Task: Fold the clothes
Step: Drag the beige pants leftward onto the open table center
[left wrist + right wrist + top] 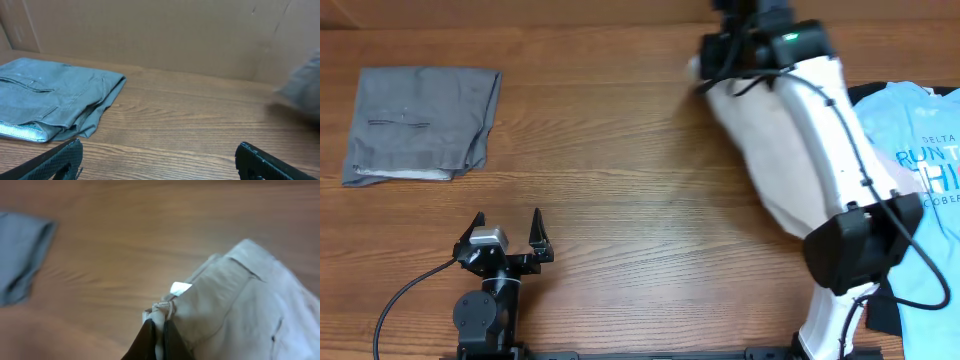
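Over the far middle of the desk (620,150), the right gripper (712,62) is clamping the trousers (765,150), apparently carrying them in; the left gripper (507,228) is waiting open. The next move is calling for laying them flat.

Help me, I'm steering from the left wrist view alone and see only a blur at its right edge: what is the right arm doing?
Observer: The right end effector is shut on a bunched edge of the beige trousers.
Operator: Where do they lie?
Observer: In the overhead view they run diagonally across the right side of the table.
Operator: Anything else over there?
Observer: A light blue T-shirt lies at the right edge, beside the trousers.
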### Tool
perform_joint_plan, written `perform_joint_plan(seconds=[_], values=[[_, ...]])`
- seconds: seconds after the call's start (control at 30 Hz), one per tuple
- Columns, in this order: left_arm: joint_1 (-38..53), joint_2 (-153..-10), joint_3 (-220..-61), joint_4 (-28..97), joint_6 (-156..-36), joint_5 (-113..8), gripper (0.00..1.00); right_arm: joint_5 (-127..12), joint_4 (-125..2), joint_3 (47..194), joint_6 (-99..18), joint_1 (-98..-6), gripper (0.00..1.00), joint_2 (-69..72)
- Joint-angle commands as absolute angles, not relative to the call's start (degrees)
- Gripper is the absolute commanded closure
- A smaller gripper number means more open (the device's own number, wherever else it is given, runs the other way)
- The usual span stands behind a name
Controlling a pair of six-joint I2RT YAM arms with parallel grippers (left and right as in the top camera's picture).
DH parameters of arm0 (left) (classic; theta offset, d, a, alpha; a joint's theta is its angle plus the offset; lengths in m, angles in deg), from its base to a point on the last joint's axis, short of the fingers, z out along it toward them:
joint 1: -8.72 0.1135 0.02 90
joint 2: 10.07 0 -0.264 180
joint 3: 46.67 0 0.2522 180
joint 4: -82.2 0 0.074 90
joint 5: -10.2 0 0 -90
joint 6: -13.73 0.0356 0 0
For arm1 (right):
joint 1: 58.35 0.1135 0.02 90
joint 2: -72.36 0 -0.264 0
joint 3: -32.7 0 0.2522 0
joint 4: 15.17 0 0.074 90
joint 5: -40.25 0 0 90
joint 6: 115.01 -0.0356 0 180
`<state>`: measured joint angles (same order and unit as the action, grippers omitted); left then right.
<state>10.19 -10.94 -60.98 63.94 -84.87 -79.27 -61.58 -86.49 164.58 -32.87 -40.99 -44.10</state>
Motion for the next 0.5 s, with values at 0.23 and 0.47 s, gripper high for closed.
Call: perform_joint_plan(seconds=[0.23,0.47], values=[[9.9,-10.3,-60.7,64.1,-83.8,-80.0,0.00,-66.3,-74.4,163.4,-43.6,-21.7,0.96,-52.0],[9.9,-10.3,-60.7,64.1,-83.8,-80.0,0.00,-65.9,-68.3,163.4,-43.7,-14.7,0.96,-53.2]])
